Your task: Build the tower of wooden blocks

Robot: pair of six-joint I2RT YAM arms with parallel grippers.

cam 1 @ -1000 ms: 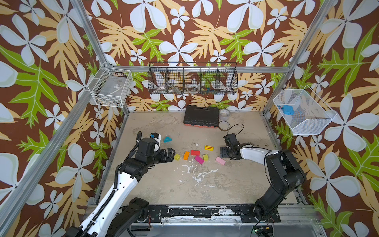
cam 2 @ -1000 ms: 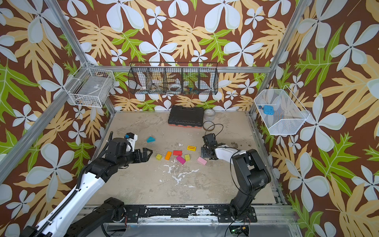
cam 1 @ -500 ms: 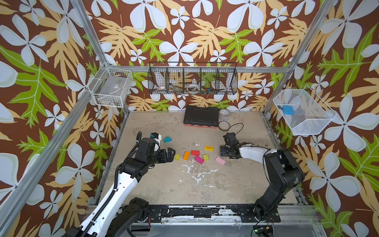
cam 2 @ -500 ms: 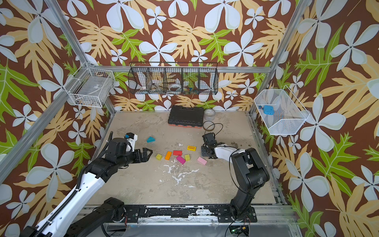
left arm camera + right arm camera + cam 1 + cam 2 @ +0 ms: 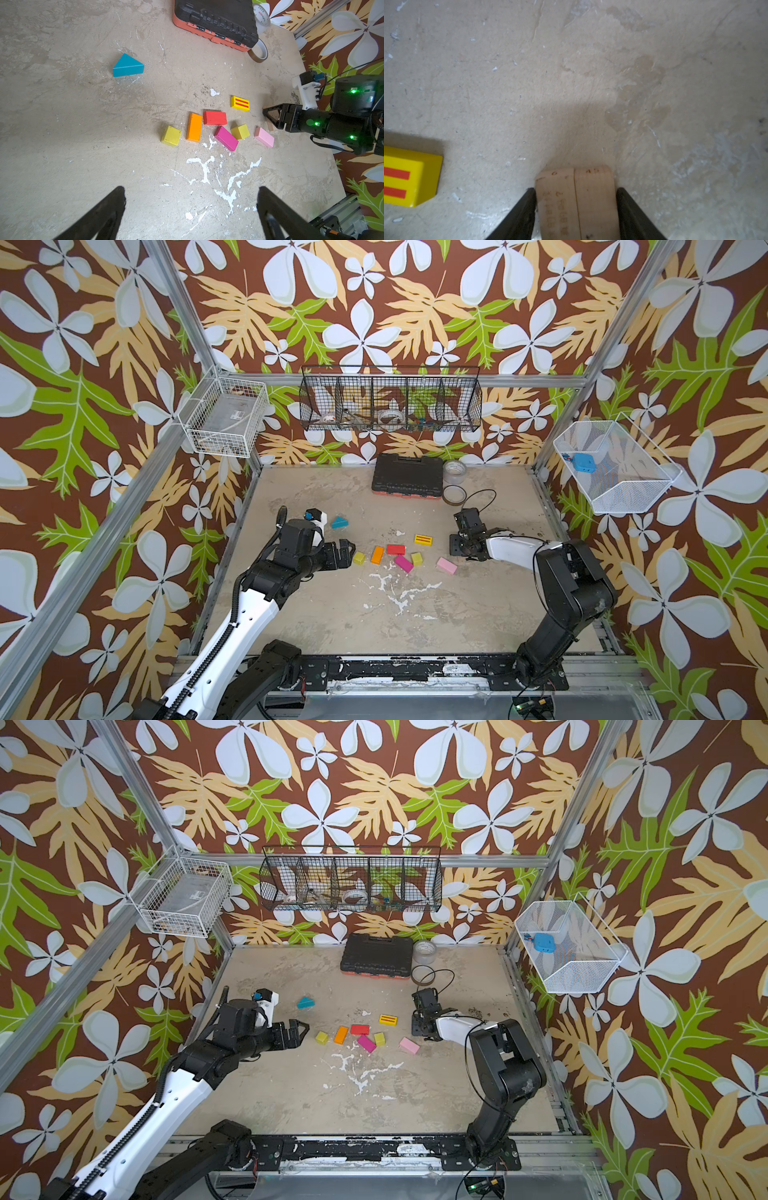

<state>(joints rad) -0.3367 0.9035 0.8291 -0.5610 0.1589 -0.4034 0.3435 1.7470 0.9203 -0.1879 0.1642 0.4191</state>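
Clamped between the jaws of the right gripper (image 5: pixel 575 189): two planks (image 5: pixel 596 199), plain wood, pressed side by side, a black finger (image 5: pixel 525 207) flat against each outer face; both ends poking out past the fingertips; low at the table (image 5: pixel 571 83), resting or lifted impossible to tell. Ahead of those jaws and off to one side, near but apart: striped brick (image 5: pixel 409 176), yellow with two red bars, lying flat.

Spread wide with nothing between the jaws: left gripper (image 5: pixel 191 188), hovering clear of the table and pointed at the loose blocks. Just ahead of those jaws in both top views: first cube (image 5: pixel 359 558), yellow. Beyond it in turn, all flat in a single layer between the two pairs of jaws: orange brick (image 5: pixel 194 127); red brick (image 5: pixel 214 117), almost touching the orange one at a corner; magenta brick (image 5: pixel 226 138); second cube (image 5: pixel 240 131), yellow, just beside the magenta one; pink brick (image 5: pixel 264 137), nearest the right jaws and just beside them.

Alone beside the left jaws, on the back-wall side and apart from the cluster: wedge (image 5: pixel 340 522), teal, triangular face up.

Well beyond both pairs of jaws, at the back wall: black case (image 5: pixel 407 476) with an orange edge; beside it, tape (image 5: pixel 456 467).
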